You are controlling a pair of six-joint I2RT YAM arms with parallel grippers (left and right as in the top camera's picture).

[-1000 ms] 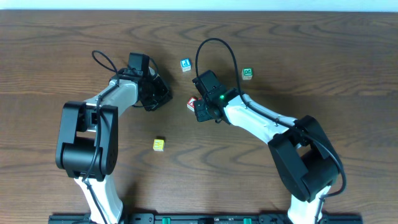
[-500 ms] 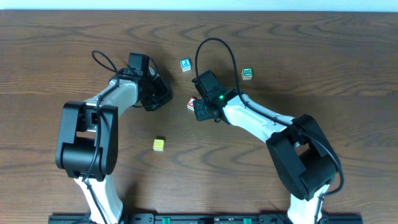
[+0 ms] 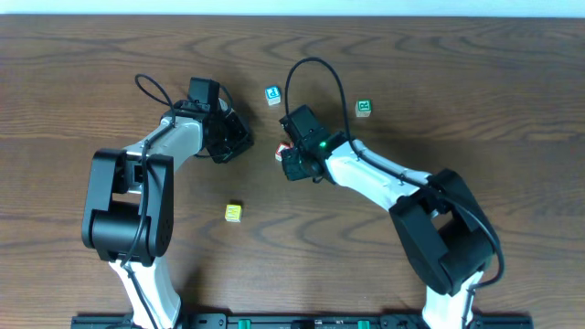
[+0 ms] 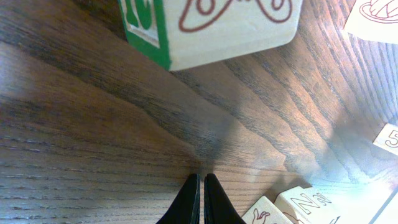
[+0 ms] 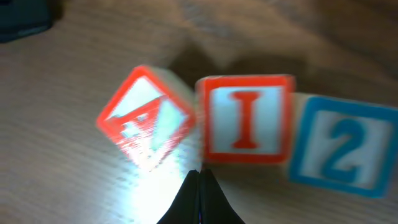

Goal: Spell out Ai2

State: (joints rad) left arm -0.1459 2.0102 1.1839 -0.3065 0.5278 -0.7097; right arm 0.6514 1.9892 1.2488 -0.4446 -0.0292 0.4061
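Wood-grain table (image 3: 110, 64), dark brown, carrying every item listed.

1. Yellow cube (image 3: 234, 213): nearest the arm bases, standing alone and well apart from both grippers.

2. Left gripper (image 4: 202, 177): fingers pressed together with nothing between them, tips close above bare table. Its wrist view shows a pale block with a green-printed side (image 4: 205, 25) just beyond the tips and not touching them. Parts of other pale blocks sit at the right and lower-right edges of that view, one marked "N" (image 4: 305, 205).

3. Right gripper (image 5: 199, 173): fingers likewise closed tight and empty, tips pointing at the seam between the first two cubes of the row below.

4. "A" cube (image 5: 146, 118): red-framed, turned cornerwise like a diamond, with its right corner at or against the next cube. The picture is blurred, so contact is uncertain.

5. "I" cube (image 5: 247, 118): red-framed, letter upright, in the middle of the row.

6. "2" cube (image 5: 339, 146): blue-framed, close against the right side of the "I" cube and sitting slightly lower in the view. From overhead the row is mostly hidden beneath the right gripper.

7. Blue-framed cube (image 3: 272, 95): beyond both grippers, lying between them.

8. Green-framed cube (image 3: 364, 108): far side, to the right, apart from everything else.
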